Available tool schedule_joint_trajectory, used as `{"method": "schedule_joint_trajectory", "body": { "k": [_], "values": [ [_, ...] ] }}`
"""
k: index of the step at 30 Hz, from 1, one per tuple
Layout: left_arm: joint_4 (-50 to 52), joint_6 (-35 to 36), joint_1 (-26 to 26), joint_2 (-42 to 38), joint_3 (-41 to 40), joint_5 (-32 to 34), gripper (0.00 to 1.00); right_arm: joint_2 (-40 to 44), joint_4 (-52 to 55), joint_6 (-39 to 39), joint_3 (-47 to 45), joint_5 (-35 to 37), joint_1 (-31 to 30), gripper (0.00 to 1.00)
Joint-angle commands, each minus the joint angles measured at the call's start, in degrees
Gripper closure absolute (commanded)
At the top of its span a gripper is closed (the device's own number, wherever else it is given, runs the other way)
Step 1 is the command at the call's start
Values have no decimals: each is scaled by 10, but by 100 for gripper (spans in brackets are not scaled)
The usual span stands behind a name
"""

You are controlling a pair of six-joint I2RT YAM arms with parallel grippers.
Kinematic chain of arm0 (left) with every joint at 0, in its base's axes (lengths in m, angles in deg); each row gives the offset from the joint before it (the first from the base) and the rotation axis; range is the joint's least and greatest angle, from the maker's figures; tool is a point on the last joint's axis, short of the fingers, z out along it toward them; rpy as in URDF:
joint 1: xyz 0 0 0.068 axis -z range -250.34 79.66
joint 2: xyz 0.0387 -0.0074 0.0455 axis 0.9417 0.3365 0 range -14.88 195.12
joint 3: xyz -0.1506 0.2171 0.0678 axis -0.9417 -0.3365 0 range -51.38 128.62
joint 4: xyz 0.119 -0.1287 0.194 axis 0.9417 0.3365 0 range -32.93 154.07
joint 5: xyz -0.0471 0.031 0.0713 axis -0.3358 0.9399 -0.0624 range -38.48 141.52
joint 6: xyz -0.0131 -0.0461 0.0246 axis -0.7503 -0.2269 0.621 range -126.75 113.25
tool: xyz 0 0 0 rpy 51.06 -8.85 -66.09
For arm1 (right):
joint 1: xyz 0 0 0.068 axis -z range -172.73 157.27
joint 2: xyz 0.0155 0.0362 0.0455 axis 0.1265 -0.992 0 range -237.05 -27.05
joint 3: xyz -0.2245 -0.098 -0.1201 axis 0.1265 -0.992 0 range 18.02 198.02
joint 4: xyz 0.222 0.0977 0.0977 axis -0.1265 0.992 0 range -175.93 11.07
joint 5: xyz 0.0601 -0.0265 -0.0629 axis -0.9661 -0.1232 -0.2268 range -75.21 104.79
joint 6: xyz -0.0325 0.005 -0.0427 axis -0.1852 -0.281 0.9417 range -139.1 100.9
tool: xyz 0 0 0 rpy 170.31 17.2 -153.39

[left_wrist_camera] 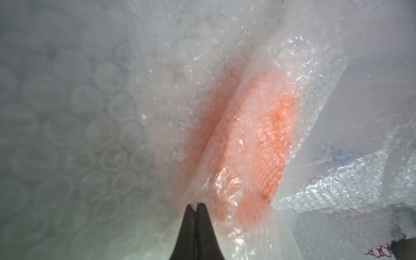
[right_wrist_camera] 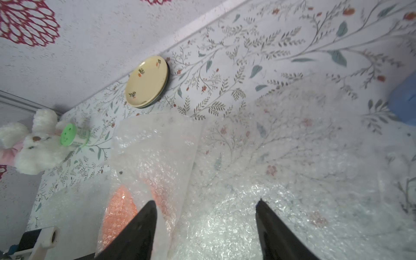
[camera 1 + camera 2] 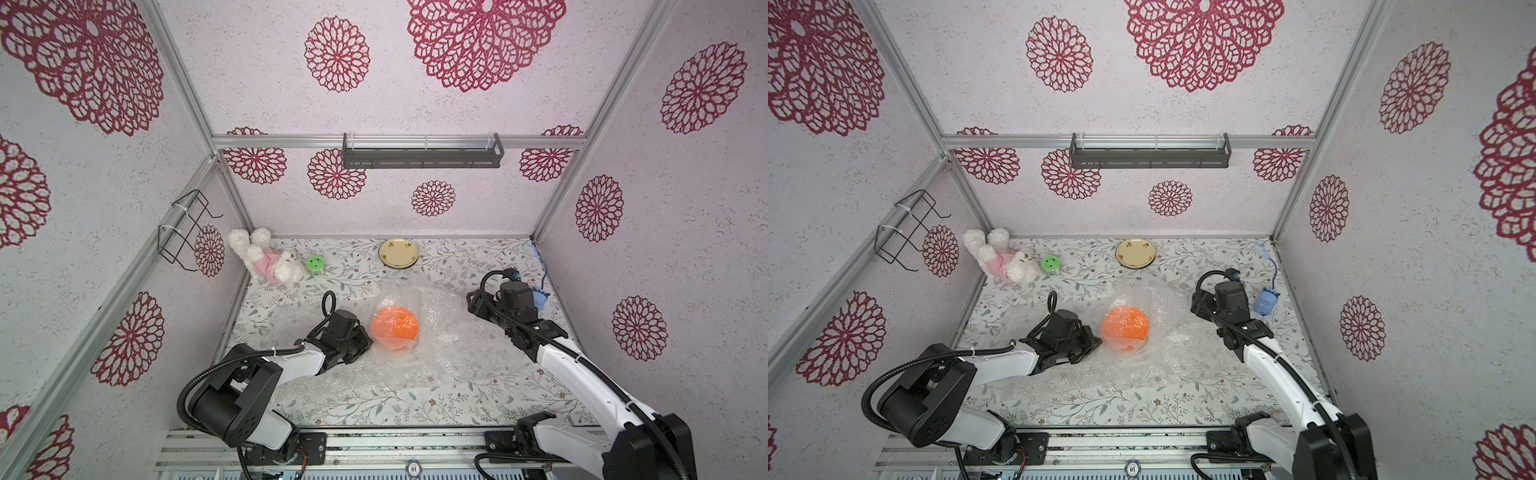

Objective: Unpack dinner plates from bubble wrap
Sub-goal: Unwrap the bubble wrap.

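In both top views the only legible writing is the figure "10" on a round token (image 3: 413, 468) on the near rail. Two plates can be counted. One orange plate (image 3: 395, 328) sits mid-worktop, tilted and covered in bubble wrap (image 3: 457, 353). One cream plate (image 3: 398, 252) with small flowers lies bare at the far edge of the worktop (image 3: 457, 407). The overlapping sheets cannot be counted. There are also one plush rabbit (image 3: 266, 259) and one green disc (image 3: 315, 263) at the far left, and one blue toy (image 3: 1266, 303) at the right. The left end effector (image 3: 366, 340) sits just left of the orange plate. The right end effector (image 3: 473, 300) is well right of it, over the wrap.

In the left wrist view the left end effector (image 1: 197, 206) has its tips pressed together against the wrap. Whether film is caught between them I cannot tell. The orange plate (image 1: 258, 146) shows through the bubbles beside it. No writing shows.

In the right wrist view the right end effector (image 2: 204, 202) has its fingers well apart, with nothing between them and wrap (image 2: 270, 213) beneath. A dark rim shows under the cream plate (image 2: 146, 81).
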Motion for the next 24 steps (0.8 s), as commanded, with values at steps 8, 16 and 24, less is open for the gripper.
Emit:
{"method": "schedule_joint_trajectory", "body": {
  "k": [8,16,24],
  "values": [
    [-1,40,6,-14,15,-23,63,-207,145,160,239,54,-161,13],
    [52,62,6,3,47,-17,37,-398,274,207,449,133,-238,12],
    [85,95,-2,2,73,-8,8,-493,355,230,543,194,-252,15]
  ]
}}
